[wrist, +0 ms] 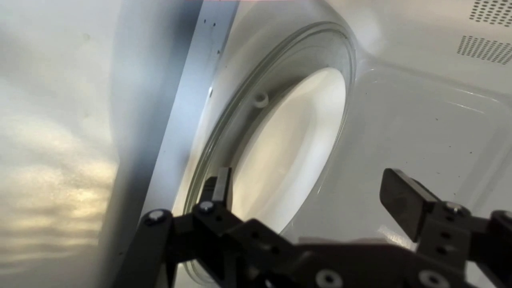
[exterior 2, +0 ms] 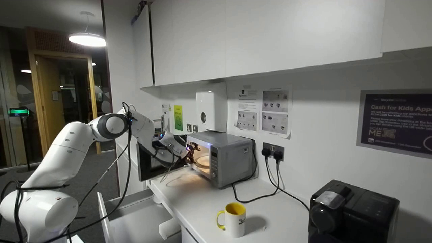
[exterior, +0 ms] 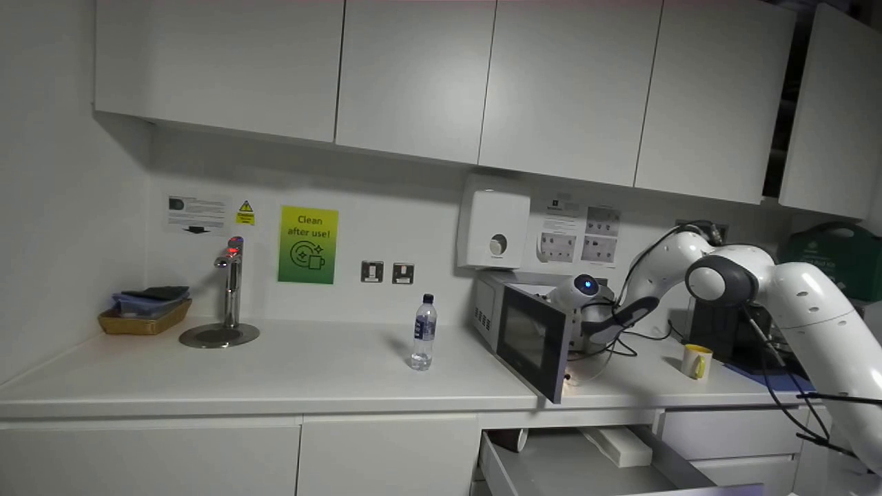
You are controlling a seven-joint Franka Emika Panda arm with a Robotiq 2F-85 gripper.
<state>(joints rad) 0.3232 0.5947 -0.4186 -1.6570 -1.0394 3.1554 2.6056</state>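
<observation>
My gripper (wrist: 308, 188) is open with nothing between its fingers. It reaches into the lit opening of a grey microwave (exterior 2: 233, 165), and it also shows in an exterior view (exterior 2: 193, 153). A white plate or shallow dish (wrist: 292, 136) sits on the glass turntable (wrist: 296, 60) inside; it also shows in an exterior view (exterior 2: 204, 161). In the wrist view, one finger overlaps the dish's near edge; I cannot tell if they touch. The other finger is over the grey inner wall. The microwave door (exterior: 530, 337) stands open and hides the gripper in that exterior view.
A water bottle (exterior: 424, 334) stands left of the microwave. A white-and-yellow mug (exterior 2: 235, 221) and a black coffee machine (exterior 2: 354, 212) are on the counter. An open drawer (exterior: 565, 475) juts out below. Cables (exterior 2: 249, 200) run behind the microwave. Wall cupboards (exterior: 572, 83) hang above.
</observation>
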